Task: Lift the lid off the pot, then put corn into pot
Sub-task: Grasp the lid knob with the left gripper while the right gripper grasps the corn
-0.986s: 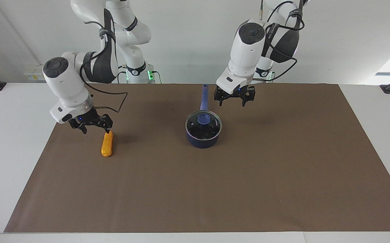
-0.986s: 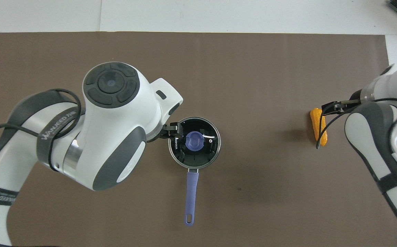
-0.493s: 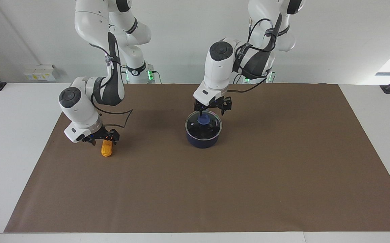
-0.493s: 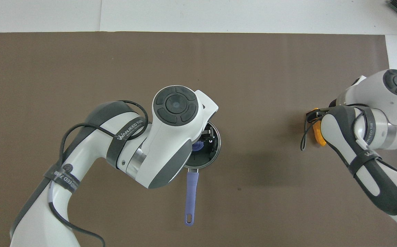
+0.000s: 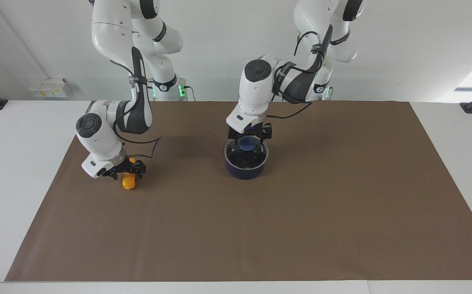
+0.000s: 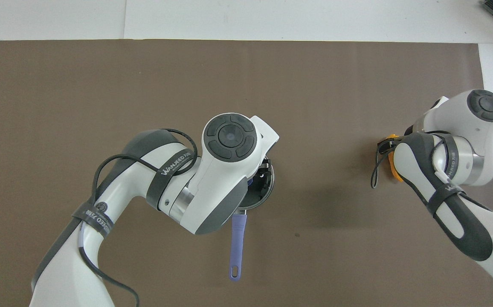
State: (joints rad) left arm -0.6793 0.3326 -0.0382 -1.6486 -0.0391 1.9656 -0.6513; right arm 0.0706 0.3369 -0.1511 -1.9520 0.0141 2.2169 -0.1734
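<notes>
**Both tools lowered: one at the lid, one at the corn**

Here, the pot is seen at the middle of the brown mat that covers the surface, with the lid seated on it. In the overhead view the pot's blue handle is pointed toward six o'clock, at the robots. The left tool is brought down onto the lid, its fingers spread to either side of the blue knob; the knob is not yet pinched, and in the overhead view the knob is almost wholly covered by the left wrist.

Toward the right arm's end of the surface, at nine o'clock from the pot in the facing view, the corn is found lying on the mat. The right tool is set low over its middle, with fingers at both sides of the cob. The corn is not yet gripped.
</notes>
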